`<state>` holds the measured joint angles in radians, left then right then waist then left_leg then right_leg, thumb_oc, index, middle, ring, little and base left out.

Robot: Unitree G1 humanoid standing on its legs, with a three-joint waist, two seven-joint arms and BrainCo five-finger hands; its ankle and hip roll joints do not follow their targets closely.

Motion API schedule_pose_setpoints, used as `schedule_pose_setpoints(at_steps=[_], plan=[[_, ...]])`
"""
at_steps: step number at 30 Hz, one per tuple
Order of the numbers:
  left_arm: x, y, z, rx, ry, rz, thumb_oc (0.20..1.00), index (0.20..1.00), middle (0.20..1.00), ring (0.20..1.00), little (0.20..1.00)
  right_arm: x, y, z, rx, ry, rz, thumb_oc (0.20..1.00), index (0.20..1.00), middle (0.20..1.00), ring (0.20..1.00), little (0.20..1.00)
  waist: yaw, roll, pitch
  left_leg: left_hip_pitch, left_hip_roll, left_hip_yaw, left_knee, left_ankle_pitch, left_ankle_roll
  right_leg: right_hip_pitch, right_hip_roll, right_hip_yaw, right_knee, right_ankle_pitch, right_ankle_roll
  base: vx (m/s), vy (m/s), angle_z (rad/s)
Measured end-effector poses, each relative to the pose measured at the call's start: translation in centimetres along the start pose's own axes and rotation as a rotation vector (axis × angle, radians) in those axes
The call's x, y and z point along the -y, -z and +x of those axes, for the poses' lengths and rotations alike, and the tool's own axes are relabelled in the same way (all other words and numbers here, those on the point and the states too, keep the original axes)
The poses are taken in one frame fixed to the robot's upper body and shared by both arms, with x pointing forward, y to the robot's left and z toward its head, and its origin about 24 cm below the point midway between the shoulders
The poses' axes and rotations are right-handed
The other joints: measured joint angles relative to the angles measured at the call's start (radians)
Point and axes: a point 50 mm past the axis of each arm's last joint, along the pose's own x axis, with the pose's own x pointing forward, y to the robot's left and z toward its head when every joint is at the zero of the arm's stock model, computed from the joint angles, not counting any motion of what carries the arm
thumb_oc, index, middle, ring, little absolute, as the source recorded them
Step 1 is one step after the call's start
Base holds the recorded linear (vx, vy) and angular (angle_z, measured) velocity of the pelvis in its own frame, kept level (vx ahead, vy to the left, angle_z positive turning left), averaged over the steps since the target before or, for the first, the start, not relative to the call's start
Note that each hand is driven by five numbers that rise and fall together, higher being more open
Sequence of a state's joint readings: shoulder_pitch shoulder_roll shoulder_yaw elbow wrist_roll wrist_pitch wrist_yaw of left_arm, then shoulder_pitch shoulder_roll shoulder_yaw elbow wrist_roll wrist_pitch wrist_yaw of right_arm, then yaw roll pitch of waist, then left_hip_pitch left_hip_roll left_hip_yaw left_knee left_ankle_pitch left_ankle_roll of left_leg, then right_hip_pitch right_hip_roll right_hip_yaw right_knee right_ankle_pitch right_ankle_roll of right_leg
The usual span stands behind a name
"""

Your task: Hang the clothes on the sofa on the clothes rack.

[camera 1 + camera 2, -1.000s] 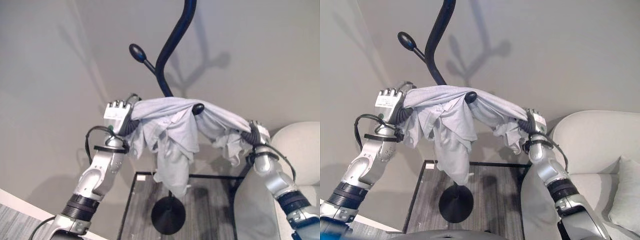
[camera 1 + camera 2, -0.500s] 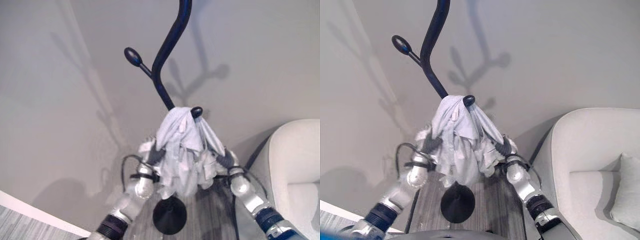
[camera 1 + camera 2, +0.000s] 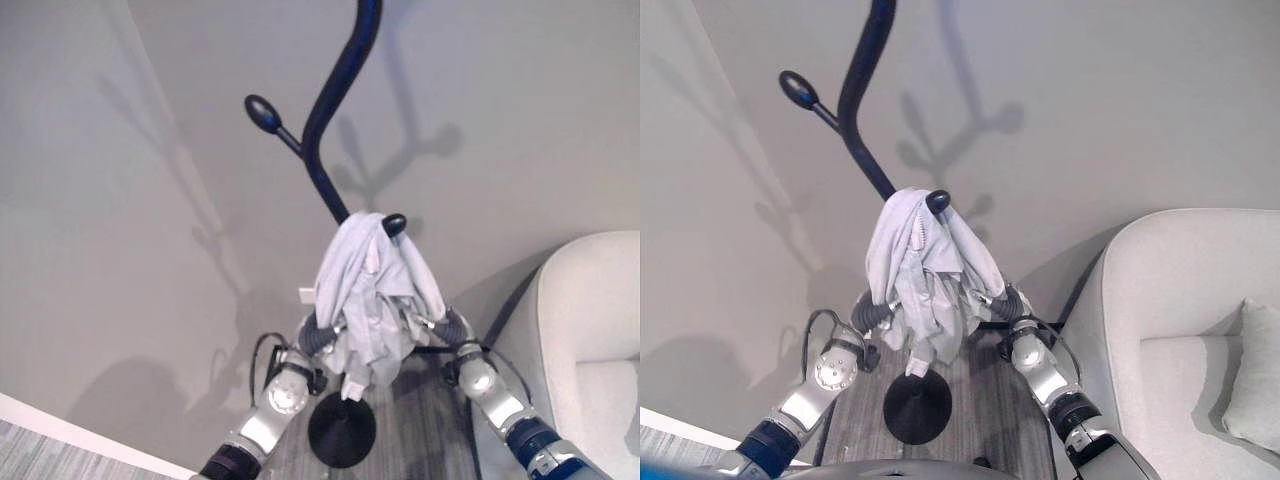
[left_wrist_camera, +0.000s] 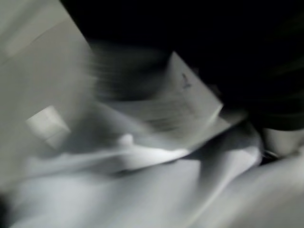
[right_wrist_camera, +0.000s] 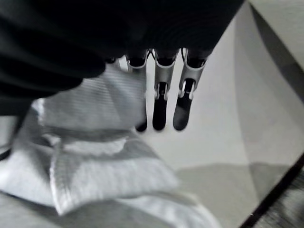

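Observation:
A pale grey-blue garment [image 3: 368, 300] hangs bunched over a low knobbed hook [image 3: 394, 223] of the black clothes rack [image 3: 335, 90]. Its folds drop down in front of the pole. My left hand [image 3: 316, 336] is low at the garment's left side, and the cloth covers all but its dark cover. Cloth [image 4: 142, 190] with a white label [image 4: 185, 90] lies close in the left wrist view. My right hand [image 3: 452, 326] is at the garment's lower right. Its fingers [image 5: 160, 102] are straight beside a fold of the cloth [image 5: 95, 156] and grip nothing.
The rack's round black base [image 3: 341, 431] stands on grey flooring between my arms. A second knobbed hook [image 3: 264, 113] sticks out bare higher up on the left. A pale sofa [image 3: 590, 330] with a cushion [image 3: 1252, 370] is at the right. A plain wall is behind.
Both arms have dropped and drawn in from a wide spread. The garment, earlier stretched between the hands over the hook, now hangs bunched from it. The camera has shifted.

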<state>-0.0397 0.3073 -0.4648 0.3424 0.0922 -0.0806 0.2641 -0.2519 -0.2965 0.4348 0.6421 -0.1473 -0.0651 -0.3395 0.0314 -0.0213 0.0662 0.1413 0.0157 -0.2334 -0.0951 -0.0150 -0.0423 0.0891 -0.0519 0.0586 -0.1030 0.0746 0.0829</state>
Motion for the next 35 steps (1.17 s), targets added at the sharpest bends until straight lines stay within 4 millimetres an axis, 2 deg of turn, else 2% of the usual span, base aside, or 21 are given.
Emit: schedule_pose_setpoints(at_steps=[2,5,7,10,13,16,17,19,21,23,27,29,31,35], plan=[[0.5,1.8,-0.8,-0.084,0.015,-0.013,1.000,1.000,1.000,1.000,1.000,0.3,0.3,0.0,-0.014,0.014,0.006,1.000,1.000,1.000,1.000,1.000,-0.002,0.001,0.009,0.000,0.002,0.002,0.003,0.000,0.000,-0.001,0.002,0.001,0.000,0.000,-0.001,0.02,0.000,-0.01],[-0.1,4.0,-2.1,-0.191,-0.046,-0.101,1.000,1.000,1.000,1.000,1.000,1.5,1.2,-0.3,-0.054,0.076,0.040,1.000,1.000,1.000,1.000,1.000,-0.002,0.003,0.011,0.002,0.003,0.003,0.003,0.000,0.000,0.000,0.003,0.001,0.000,-0.001,-0.001,0.02,0.001,0.00],[-1.9,6.5,-3.3,-0.313,-0.207,-0.233,1.000,1.000,1.000,1.000,1.000,3.5,2.8,-1.1,-0.103,0.177,0.090,1.000,1.000,1.000,1.000,1.000,0.001,0.007,0.014,0.002,0.003,0.001,0.002,0.000,-0.001,0.001,0.002,0.000,0.000,-0.003,-0.001,0.02,0.001,0.01],[-3.7,9.2,-4.8,-0.444,-0.348,-0.296,1.000,1.000,1.000,1.000,1.000,5.0,4.4,-1.9,-0.160,0.254,0.115,1.000,1.000,1.000,1.000,1.000,-0.001,0.011,0.018,0.002,0.003,0.002,-0.001,0.000,-0.001,0.002,0.002,0.000,0.000,-0.004,-0.002,0.00,0.000,0.00],[-4.5,11.8,-6.7,-0.578,-0.481,-0.397,1.000,1.000,1.000,1.000,1.000,6.0,6.4,-3.5,-0.232,0.326,0.147,1.000,1.000,1.000,1.000,1.000,-0.002,0.013,0.019,0.002,0.004,0.002,-0.002,-0.001,0.000,0.001,0.003,0.000,0.000,-0.007,0.003,0.00,0.000,0.00],[-4.4,14.0,-8.5,-0.700,-0.580,-0.505,1.000,1.000,1.000,1.000,1.000,6.2,8.2,-4.9,-0.306,0.364,0.194,1.000,1.000,1.000,1.000,1.000,-0.003,0.017,0.019,0.003,0.004,0.005,-0.002,-0.004,0.003,0.000,0.003,0.002,0.000,-0.011,-0.001,0.00,0.006,-0.02],[-3.9,16.0,-10.6,-0.828,-0.650,-0.572,1.000,1.000,1.000,1.000,1.000,5.9,9.5,-5.8,-0.367,0.379,0.217,1.000,1.000,1.000,1.000,1.000,-0.013,0.017,0.019,0.003,0.005,0.007,-0.002,-0.005,0.004,-0.001,0.003,0.005,0.000,-0.011,-0.002,0.00,0.018,-0.05],[-3.0,17.4,-12.6,-0.944,-0.690,-0.623,1.000,1.000,1.000,1.000,1.000,5.1,11.2,-7.0,-0.463,0.395,0.266,1.000,1.000,1.000,1.000,1.000,-0.024,0.014,0.020,0.001,0.005,0.008,-0.002,-0.006,0.004,-0.003,0.004,0.006,0.000,-0.010,-0.003,0.00,0.012,-0.02],[-2.2,18.0,-13.5,-0.999,-0.700,-0.664,1.000,1.000,1.000,1.000,1.000,4.1,11.9,-7.6,-0.511,0.387,0.322,1.000,1.000,1.000,1.000,1.000,-0.028,0.011,0.019,0.001,0.006,0.012,-0.002,-0.005,0.004,-0.005,0.004,0.008,0.000,-0.008,-0.004,0.00,0.020,-0.06],[-0.7,18.8,-14.9,-1.084,-0.710,-0.750,1.000,1.000,1.000,1.000,1.000,1.5,13.2,-8.7,-0.615,0.339,0.432,1.000,1.000,1.000,1.000,1.000,-0.030,0.008,0.010,0.002,0.007,0.020,-0.002,-0.007,0.002,-0.007,0.006,0.014,0.000,-0.007,-0.006,-0.01,0.020,-0.10],[0.8,19.5,-16.4,-1.199,-0.756,-0.915,1.000,1.000,1.000,1.000,1.000,-3.7,15.1,-11.3,-0.843,0.200,0.661,1.000,1.000,1.000,1.000,1.000,-0.026,-0.009,-0.005,0.002,0.013,0.028,-0.002,-0.008,0.001,-0.011,0.013,0.023,0.001,-0.003,-0.011,0.00,0.014,-0.07],[1.6,19.7,-17.2,-1.229,-0.763,-0.988,1.000,1.000,1.000,1.000,1.000,-6.4,15.9,-13.7,-0.992,0.111,0.793,1.000,1.000,1.000,1.000,1.000,-0.024,-0.011,-0.011,0.002,0.013,0.028,-0.002,-0.008,0.001,-0.011,0.013,0.023,0.001,-0.002,-0.012,0.00,0.000,0.00],[1.9,19.7,-17.4,-1.234,-0.765,-1.029,1.000,1.000,1.000,1.000,1.000,-7.6,16.3,-15.0,-1.068,0.051,0.840,1.000,1.000,1.000,1.000,1.000,-0.022,-0.009,-0.015,0.002,0.013,0.029,-0.002,-0.008,0.000,-0.011,0.012,0.022,0.000,-0.002,-0.013,0.00,0.000,0.00],[2.1,19.6,-17.1,-1.213,-0.719,-1.070,1.000,1.000,1.000,1.000,1.000,-7.7,17.3,-16.4,-1.192,0.084,0.993,1.000,1.000,1.000,1.000,1.000,-0.004,-0.010,-0.038,0.001,0.014,0.024,-0.002,-0.009,0.000,-0.009,0.012,0.016,0.001,-0.002,-0.013,0.02,0.029,0.04]])
